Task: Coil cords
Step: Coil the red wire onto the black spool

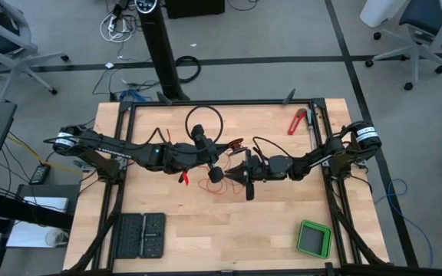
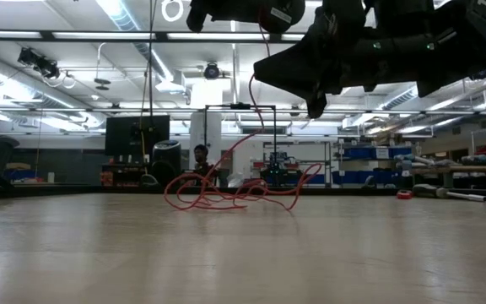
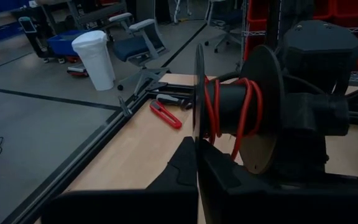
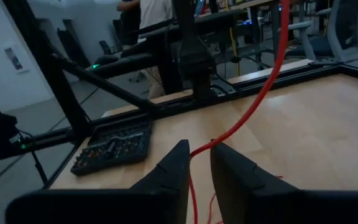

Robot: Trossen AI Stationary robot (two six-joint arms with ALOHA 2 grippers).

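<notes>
Two risks: right gripper [image 4: 196,163], fingers narrowly apart around the red wire [image 4: 253,102] beside the spool [image 3: 238,112], may slip or snag.

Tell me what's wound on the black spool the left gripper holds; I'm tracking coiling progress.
A few turns of the red wire wrap the black spool core, clamped in the shut left gripper. The rear flange hides the far side, so the turns can't be fully counted.

The middle of the table [image 1: 229,230] is being crowded by both arms, whose grippers are meeting there, and by the loose red wire [image 2: 226,196] lying beneath them. Passage is being left open along the near edge between the black bit case [image 1: 141,234] and the green box [image 1: 314,239].
</notes>
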